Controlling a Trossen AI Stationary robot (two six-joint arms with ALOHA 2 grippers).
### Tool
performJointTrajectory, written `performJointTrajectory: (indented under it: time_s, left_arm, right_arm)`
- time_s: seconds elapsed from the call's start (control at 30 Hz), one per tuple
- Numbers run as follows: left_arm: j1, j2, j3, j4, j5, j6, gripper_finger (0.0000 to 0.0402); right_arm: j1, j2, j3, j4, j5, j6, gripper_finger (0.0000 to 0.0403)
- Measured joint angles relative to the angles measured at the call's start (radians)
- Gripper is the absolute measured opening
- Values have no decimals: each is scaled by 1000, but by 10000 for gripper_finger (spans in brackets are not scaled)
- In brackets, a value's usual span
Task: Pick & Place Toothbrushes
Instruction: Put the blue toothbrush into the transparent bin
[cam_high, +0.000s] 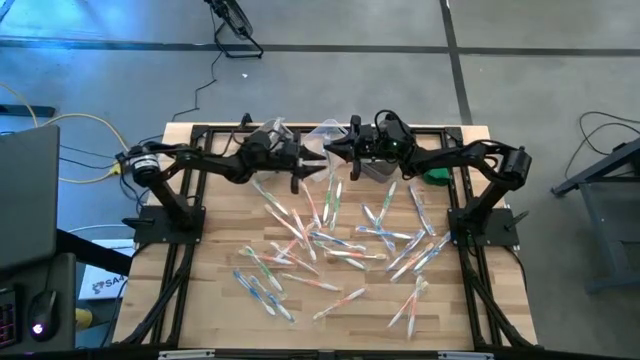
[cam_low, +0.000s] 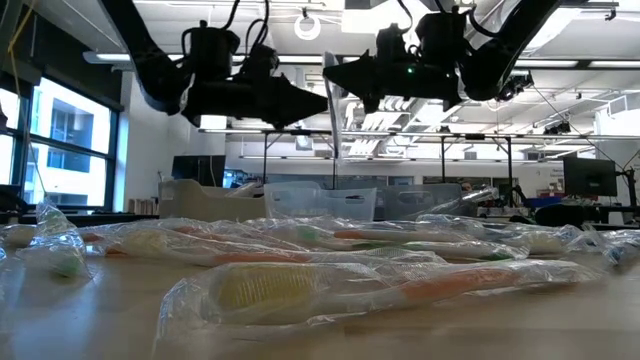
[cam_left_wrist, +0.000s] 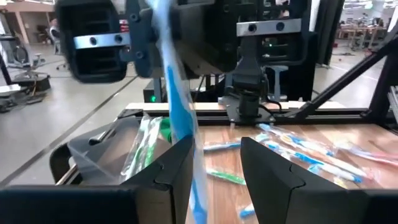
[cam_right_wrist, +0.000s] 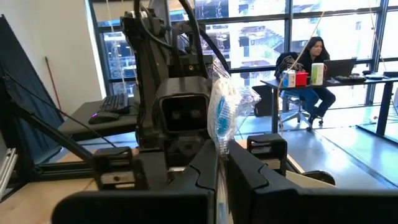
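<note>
Right gripper (cam_right_wrist: 222, 165) raised over table's far edge, clamped on wrapped blue toothbrush (cam_right_wrist: 221, 115) standing upright between its fingers; left gripper (cam_left_wrist: 216, 163) facing it, part open, fingers flanking same toothbrush; other toothbrushes (cam_high: 335, 245) scattered below

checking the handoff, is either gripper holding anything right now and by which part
The right gripper is shut on a blue wrapped toothbrush just below its bristle head. The left gripper is open around its handle.
</note>
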Motion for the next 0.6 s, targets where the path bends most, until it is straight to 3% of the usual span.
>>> performJointTrajectory:
  time_s: [0.6]
  left_arm:
    - [1, 33, 83, -104, -21, -34, 132]
  right_arm:
    - [2, -1, 0, -2, -27, 3, 5]
